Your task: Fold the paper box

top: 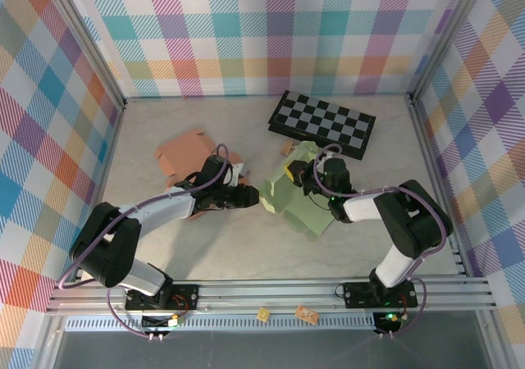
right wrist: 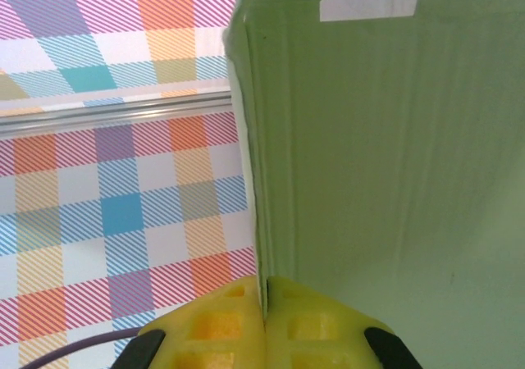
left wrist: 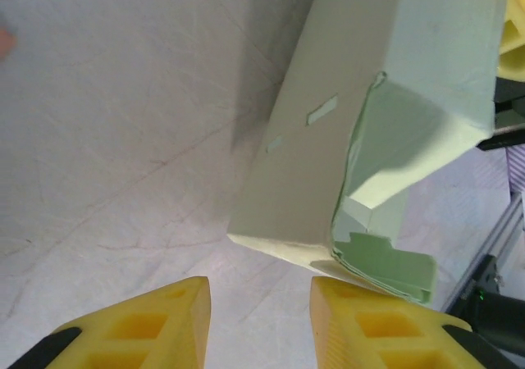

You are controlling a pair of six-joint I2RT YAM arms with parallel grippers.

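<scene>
— Top external first: where's the box?
— Green box [top: 297,203] lies between my claws. Left claw [top: 246,197] sits just at its left edge, right claw [top: 294,172] at its far edge. An orange box [top: 190,154] lies on the far side of my left claw, a chessboard [top: 321,123] beyond the right one.
— Left wrist?
— Left claw [left wrist: 259,293] is spread. The box [left wrist: 328,123] lies just ahead, apart from my fingers [left wrist: 164,320], one flap folded over, on the table [left wrist: 115,139].
— Right wrist?
— Right claw [right wrist: 264,293] is pressed together, pinching a box [right wrist: 385,180] wall that rises straight ahead. Plaid wall [right wrist: 115,205] to its left.
</scene>
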